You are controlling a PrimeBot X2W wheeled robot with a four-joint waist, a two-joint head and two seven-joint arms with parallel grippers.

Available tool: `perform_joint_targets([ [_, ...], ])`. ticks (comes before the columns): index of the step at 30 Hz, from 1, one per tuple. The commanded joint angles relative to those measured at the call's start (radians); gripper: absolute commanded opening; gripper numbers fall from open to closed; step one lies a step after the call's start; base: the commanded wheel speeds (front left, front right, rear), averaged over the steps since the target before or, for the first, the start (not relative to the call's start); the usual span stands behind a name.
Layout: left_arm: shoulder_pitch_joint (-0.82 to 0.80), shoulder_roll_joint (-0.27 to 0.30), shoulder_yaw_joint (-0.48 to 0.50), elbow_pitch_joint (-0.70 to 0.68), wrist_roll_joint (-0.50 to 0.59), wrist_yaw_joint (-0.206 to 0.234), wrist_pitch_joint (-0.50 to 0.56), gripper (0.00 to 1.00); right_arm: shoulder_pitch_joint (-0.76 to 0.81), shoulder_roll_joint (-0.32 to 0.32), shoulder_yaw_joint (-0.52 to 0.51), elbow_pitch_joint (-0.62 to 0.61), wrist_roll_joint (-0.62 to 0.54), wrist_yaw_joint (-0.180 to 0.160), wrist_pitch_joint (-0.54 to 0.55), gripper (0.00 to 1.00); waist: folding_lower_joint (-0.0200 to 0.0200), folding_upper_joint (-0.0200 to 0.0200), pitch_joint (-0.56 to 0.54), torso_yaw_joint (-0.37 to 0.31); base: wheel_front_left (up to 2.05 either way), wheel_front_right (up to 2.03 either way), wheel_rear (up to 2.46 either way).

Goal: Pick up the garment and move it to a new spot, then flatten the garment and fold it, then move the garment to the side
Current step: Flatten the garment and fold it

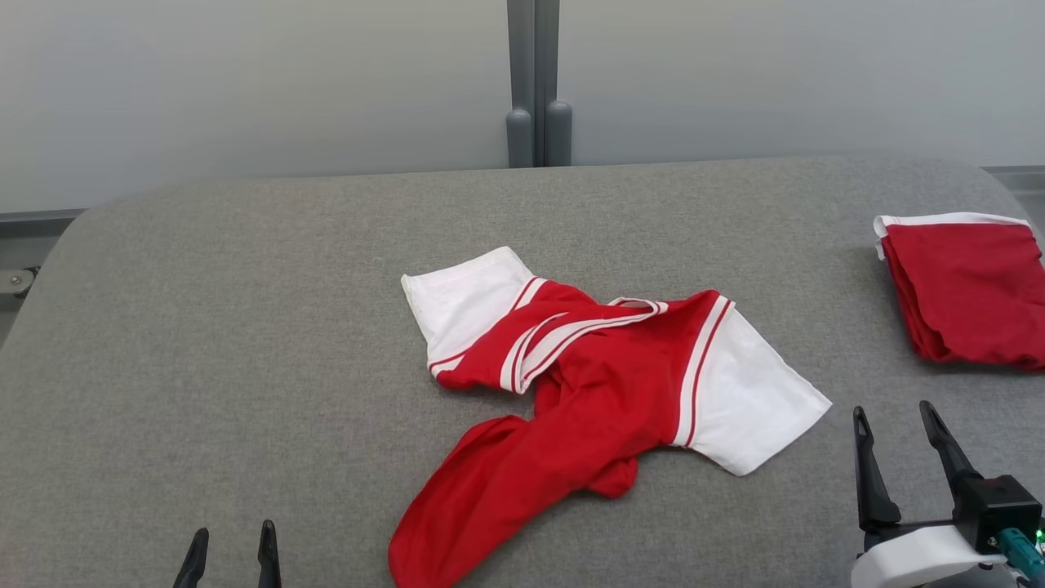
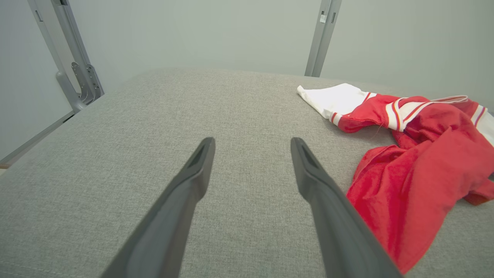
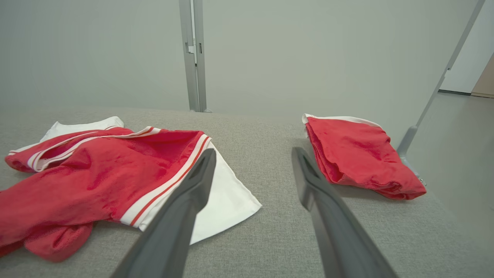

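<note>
One crumpled red-and-white garment (image 1: pixel 604 384)

A robot lab or test cell is being suggested: a grey fabric-covered table (image 1: pixel 245 327) is being enclosed, well beyond the right gripper (image 1: pixel 892 408), by plain pale panels (image 1: pixel 245 82) (being joined by grey metal posts (image 1: pixel 535 82)).
</note>
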Motion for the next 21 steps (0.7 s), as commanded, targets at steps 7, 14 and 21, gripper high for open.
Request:
perform_joint_targets([
  [7,0.004,-0.019,0.018,0.01,0.006,-0.011,-0.003,1.0,0.01,0.006,0.007,0.019,0.022,-0.001,0.0,1.0,0.0,0.0,0.001,0.0,0.0,0.0,0.0],
  [14,-0.012,-0.027,-0.007,0.053,-0.036,0.002,0.028,1.0,-0.053,-0.05,0.052,0.073,0.067,-0.001,0.0,1.0,0.0,0.0,0.0,-0.009,0.0,0.0,0.0],
  [21,0.049,-0.023,-0.123,-0.068,-0.095,0.002,0.375,1.0,-0.224,-0.231,0.193,0.157,0.137,-0.001,0.227,1.0,0.0,0.0,0.016,-0.013,0.0,0.0,0.0],
])
